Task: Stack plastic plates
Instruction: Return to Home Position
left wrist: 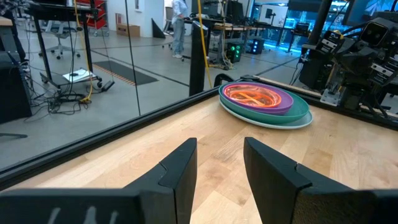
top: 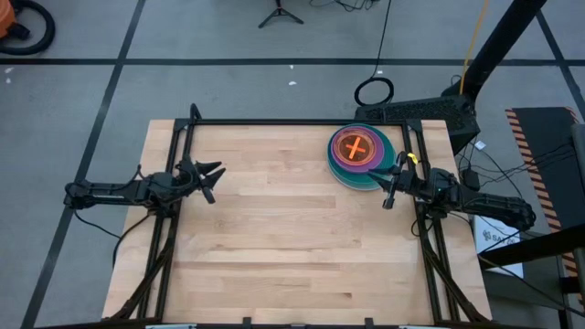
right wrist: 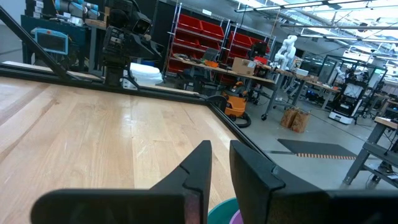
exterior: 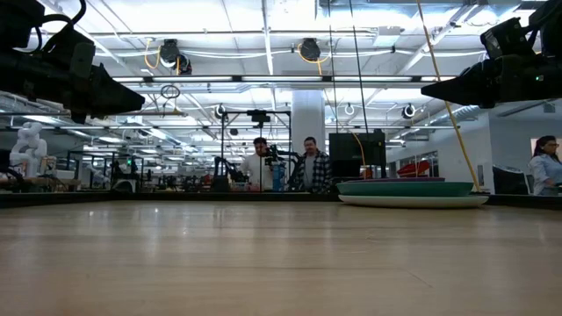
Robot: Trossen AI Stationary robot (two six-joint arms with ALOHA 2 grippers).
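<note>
Pale wood is making up the surface. At its left edge the left hand is hovering above the boards and pointing toward the middle. Its fingers are standing spread with nothing between them, and the arm is reaching high across the left rail. That is reading as a resting pose, since no loose plate is lying anywhere for it to fetch.

Toward the far right corner the stack of plates is sitting flat on the surface. A wide green plate is showing low in the pile, purple rims are showing above it, and the small orange plate is nesting on top. Larger dishes are lying under smaller ones, which is probably keeping the pile steady.

Over the stack's right rim the right hand is hanging, raised clear of the plates and touching none of them. Its fingers are parted only a little and gripping nothing. The stacking is looking finished, and both arms are seemingly parking.
</note>
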